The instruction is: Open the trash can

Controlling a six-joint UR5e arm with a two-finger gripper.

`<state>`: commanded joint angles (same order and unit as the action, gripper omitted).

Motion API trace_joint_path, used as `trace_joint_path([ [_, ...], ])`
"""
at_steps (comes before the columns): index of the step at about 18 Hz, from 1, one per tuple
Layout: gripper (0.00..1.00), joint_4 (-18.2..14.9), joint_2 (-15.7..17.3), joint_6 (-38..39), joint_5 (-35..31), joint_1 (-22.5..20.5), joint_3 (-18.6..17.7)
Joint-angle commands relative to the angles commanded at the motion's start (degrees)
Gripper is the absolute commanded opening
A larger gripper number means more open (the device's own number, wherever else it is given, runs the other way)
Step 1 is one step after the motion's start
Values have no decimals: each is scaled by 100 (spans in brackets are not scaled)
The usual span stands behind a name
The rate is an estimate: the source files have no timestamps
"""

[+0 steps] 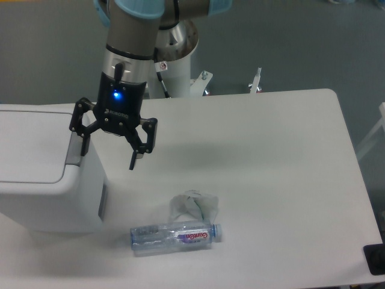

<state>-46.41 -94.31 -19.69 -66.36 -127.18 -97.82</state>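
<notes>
Hovering spread-fingered, gripper (109,152) empty beside trash can (48,174) at table's left edge. Rigid plastic; lid probably light, hinged. Best purchase: grey tab (74,148), apparently just under one finger.

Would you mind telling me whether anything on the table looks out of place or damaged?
Two bits of litter lie loose on the table: a clear plastic bottle on its side, and a crumpled clear wrapper touching it. The trash can stands upright, lid shut, apparently undamaged.
</notes>
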Motion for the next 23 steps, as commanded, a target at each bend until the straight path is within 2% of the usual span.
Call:
trace_joint_path([
  [12,100,-9,-26,44,-9,0,-97],
  [18,100,0,-44,88,-9,0,52],
  [20,100,9,-53,36,-9,-210,114],
  [23,100,9,-193,-105,-17,-833,132],
])
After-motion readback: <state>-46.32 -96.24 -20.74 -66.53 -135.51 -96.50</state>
